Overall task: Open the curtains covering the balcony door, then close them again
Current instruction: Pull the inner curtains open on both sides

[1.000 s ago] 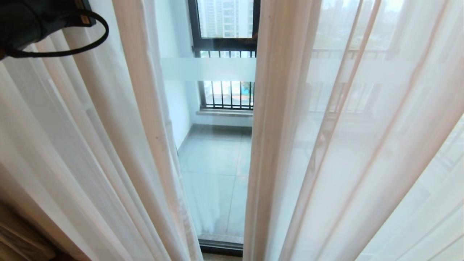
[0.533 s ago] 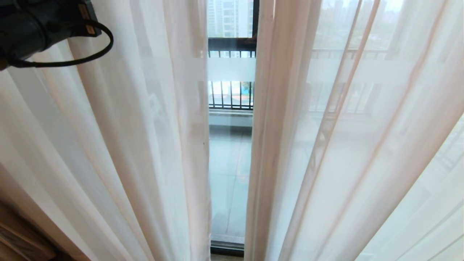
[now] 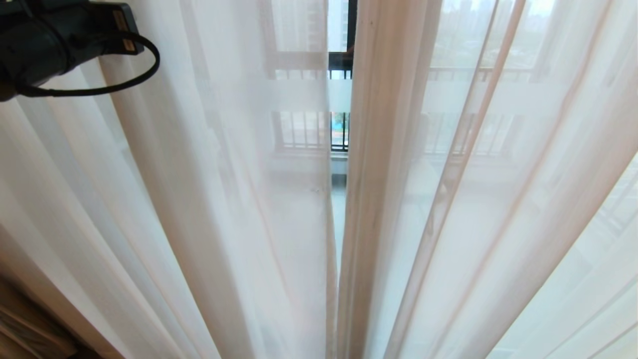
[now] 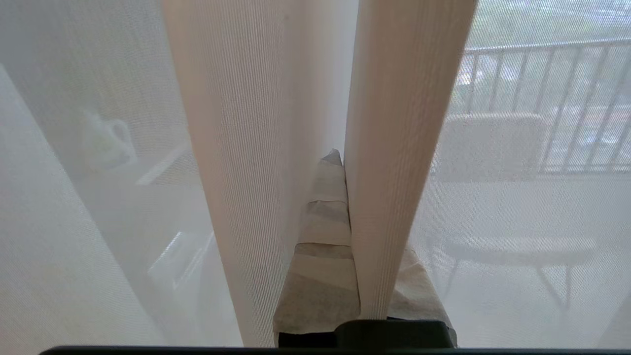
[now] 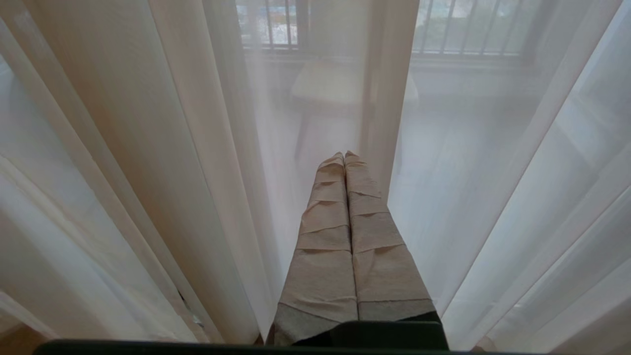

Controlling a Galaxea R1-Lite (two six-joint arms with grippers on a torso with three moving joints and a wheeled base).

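- The closing half of the task looked to be in hand: in the head view only a thin slit of bare glass of the balcony door [image 3: 340, 99] showed between the two sheer panels of the curtains [image 3: 259, 199], where a second before a broad strip of balcony floor had been open to view.
- The left gripper [image 4: 340, 197] had its taped fingers pressed together with a fold of the left sheer panel [image 4: 394, 148] caught between them — it was holding the cloth, high at the upper left of the head view.
- The right gripper [image 5: 346, 162] hung parked among the folds lower down, fingers shut on nothing.
- Judged next: the left panel's edge needed carrying a little further across until it met the right panel [image 3: 379, 174], then letting go.
- Room was tight — fabric hung close on both sides of each gripper, and the door glass stood just behind the sheer cloth.
- A heavier tan drape [image 3: 30, 319] showed at the lower left corner, well apart from the gap.
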